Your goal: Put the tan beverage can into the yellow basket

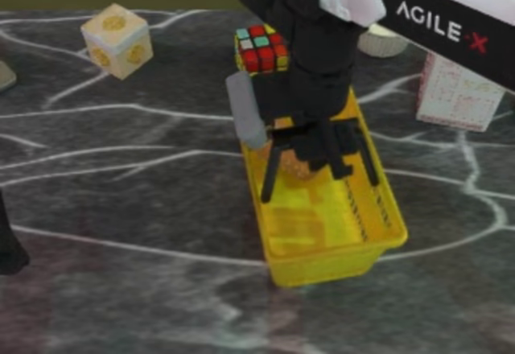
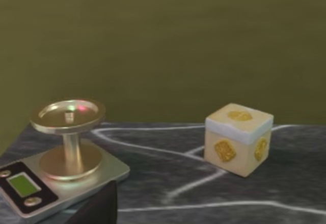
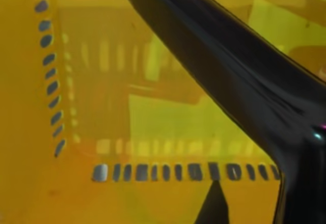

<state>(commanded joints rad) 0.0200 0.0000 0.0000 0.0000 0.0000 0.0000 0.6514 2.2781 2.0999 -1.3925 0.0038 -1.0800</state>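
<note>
— Whereabouts of the tan beverage can (image 1: 296, 166)?

— Inside the yellow basket (image 1: 323, 270), at its far end, low under the right pincer (image 1: 315, 161). Just a tan patch showing past the black hardware.

— Pinched or let go?

— Cannot tell. Too much arm above it in the top view. From the right wrist, only the yellow slotted wall (image 3: 76, 193) and black metal, no can.

— Why reach so deep?

— Probably to set the can low instead of dropping it: less bounce, less chance of tipping out. Judged nearly done, with a release, if not made already, and a lift to follow.

— Anything in the way?

— Black bars (image 1: 269, 173) slanting across the basket's far end. Handles or pincer parts, cannot tell which. Best to rise straight up. Above the basket's left rim, a grey slab, part of the right arm. Beyond it, a colourful puzzle cube (image 1: 261, 48). Toward the tabletop's right edge, a patterned white box (image 1: 455, 92). Near the far left corner, well apart, a cream cube (image 1: 118, 40).

— And the left pincer (image 2: 102, 208)?

— Parked at the tabletop's left edge, facing the cream cube and a small scale (image 2: 56, 175). Spread or pressed together, cannot tell.
</note>
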